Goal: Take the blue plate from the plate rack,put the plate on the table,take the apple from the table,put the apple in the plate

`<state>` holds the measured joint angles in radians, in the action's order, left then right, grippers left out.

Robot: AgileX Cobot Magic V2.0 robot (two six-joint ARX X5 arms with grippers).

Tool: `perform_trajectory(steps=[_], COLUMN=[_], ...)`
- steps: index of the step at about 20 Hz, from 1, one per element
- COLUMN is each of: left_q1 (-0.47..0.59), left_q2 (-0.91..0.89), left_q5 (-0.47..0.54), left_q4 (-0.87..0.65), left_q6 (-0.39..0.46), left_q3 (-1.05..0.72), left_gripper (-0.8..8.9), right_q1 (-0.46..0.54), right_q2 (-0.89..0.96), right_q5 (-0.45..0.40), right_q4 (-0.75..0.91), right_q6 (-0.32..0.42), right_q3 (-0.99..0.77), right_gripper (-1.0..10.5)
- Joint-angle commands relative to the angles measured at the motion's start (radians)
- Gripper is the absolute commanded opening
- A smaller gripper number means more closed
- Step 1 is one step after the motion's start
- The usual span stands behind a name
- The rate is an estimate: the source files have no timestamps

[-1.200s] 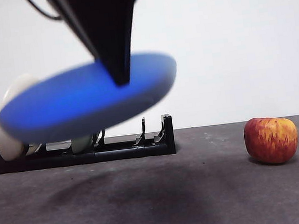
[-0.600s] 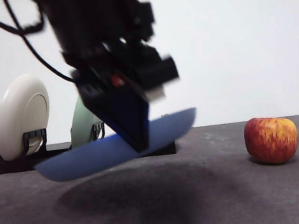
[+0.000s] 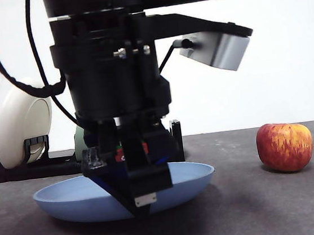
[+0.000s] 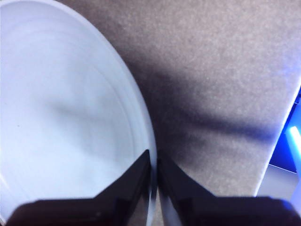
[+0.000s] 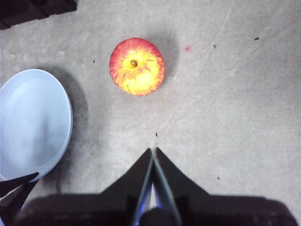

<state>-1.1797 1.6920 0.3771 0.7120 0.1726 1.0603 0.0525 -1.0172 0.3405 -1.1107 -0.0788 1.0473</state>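
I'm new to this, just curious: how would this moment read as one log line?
left tool: shut on blue plate rim | plate: low at table | right tool: shut, above table | apple: untouched

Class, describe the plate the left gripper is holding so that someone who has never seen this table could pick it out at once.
Start at the black plate rack at the back of the dark table; in front of it lies the blue plate, flat on the surface. The left gripper is shut on its rim. Unlike the cream plate standing upright in the rack, it is pale blue and lies flat.
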Motion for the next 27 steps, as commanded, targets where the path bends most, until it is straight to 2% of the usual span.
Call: perform_trajectory(steps=[1, 4, 5, 7, 11, 15, 16, 17, 19, 20, 23, 24, 27], left_q1=[0.013, 0.016, 0.016, 0.016, 0.014, 0.013, 0.013, 0.013, 0.013, 0.009, 0.009, 0.009, 0.01], left_q2=[0.01, 0.01, 0.01, 0.008, -0.005, -0.006, -0.006, -0.008, -0.022, -0.037, -0.119, -0.163, -0.298], left_q5=[-0.023, -0.045, -0.045, -0.048, -0.118, -0.199, -0.22, -0.233, -0.254, -0.254, -0.254, -0.254, -0.223], left_q4=[-0.003, -0.004, -0.004, 0.002, 0.069, 0.256, 0.313, 0.36, 0.443, 0.47, 0.509, 0.514, 0.543], left_q6=[-0.034, -0.072, -0.08, -0.097, -0.129, -0.194, -0.207, -0.216, -0.22, -0.227, -0.246, -0.256, -0.288], left_q3=[-0.005, -0.004, -0.003, 0.003, 0.088, 0.266, 0.32, 0.367, 0.46, 0.502, 0.555, 0.556, 0.556], left_gripper=[0.86, 3.31, 3.62, 3.8, 3.8, 3.75, 3.58, 2.79, 0.25, -0.09, -0.08, -0.08, -0.08], right_q1=[0.0, 0.0, 0.0, 0.0, 0.0, 0.0, 0.0, -0.001, -0.001, -0.001, -0.006, -0.017, -0.069], right_q2=[0.0, 0.0, 0.0, 0.0, 0.0, 0.0, 0.0, 0.0, -0.002, -0.002, -0.007, -0.012, -0.035], right_q5=[0.0, 0.0, 0.0, 0.0, 0.0, 0.0, 0.0, 0.0, 0.0, 0.002, 0.005, 0.007, 0.009], right_q4=[0.002, 0.002, 0.002, 0.002, 0.002, 0.001, 0.001, 0.001, 0.001, 0.001, 0.001, 0.002, 0.016], right_q6=[-0.001, -0.001, -0.001, -0.001, -0.001, -0.01, -0.018, -0.023, -0.024, -0.024, -0.039, -0.054, -0.067], right_q3=[0.002, 0.002, 0.002, 0.002, 0.002, 0.002, 0.002, 0.002, 0.002, 0.002, 0.002, 0.002, 0.002], right_gripper=[0.0, 0.1, 0.1, 0.1, 0.1, 0.1, 0.4, 1.0, 2.0, 1.9, 2.0, 2.3, 4.8])
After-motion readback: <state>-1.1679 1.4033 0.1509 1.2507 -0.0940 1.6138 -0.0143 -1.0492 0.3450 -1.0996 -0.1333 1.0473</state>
